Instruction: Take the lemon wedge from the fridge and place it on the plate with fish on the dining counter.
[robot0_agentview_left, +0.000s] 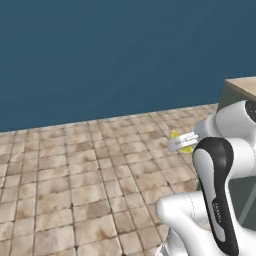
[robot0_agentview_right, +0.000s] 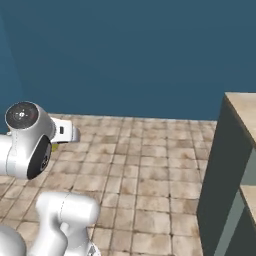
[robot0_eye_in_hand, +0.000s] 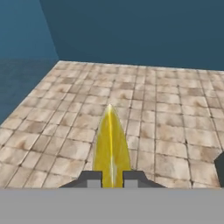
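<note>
Yellow shows plainly between the jaws in the hand view: the lemon wedge (robot0_eye_in_hand: 111, 146) stands edge-on, pinched near its base by the two dark fingertips (robot0_eye_in_hand: 92, 179), so the gripper (robot0_eye_in_hand: 111, 180) is nearly closed and has firm hold of it. From the left base view the wedge (robot0_agentview_left: 181, 141) appears as a small sliver at the tip of the gripper (robot0_agentview_left: 179, 143), carried in the air above the tiled floor (robot0_agentview_left: 75, 180) with the blue wall (robot0_agentview_left: 100, 50) beyond. A beige-topped counter (robot0_agentview_right: 242, 107) with a dark front stands at the right; whether it is the dining counter cannot be confirmed from this angle. Judged stage: transport, wedge out of the fridge and not yet delivered. Recommended practice: maintain the pinch unchanged, keep the hand level while the base drives, avoid sudden swings, and lower over the plate only once it is clearly sighted.
</note>
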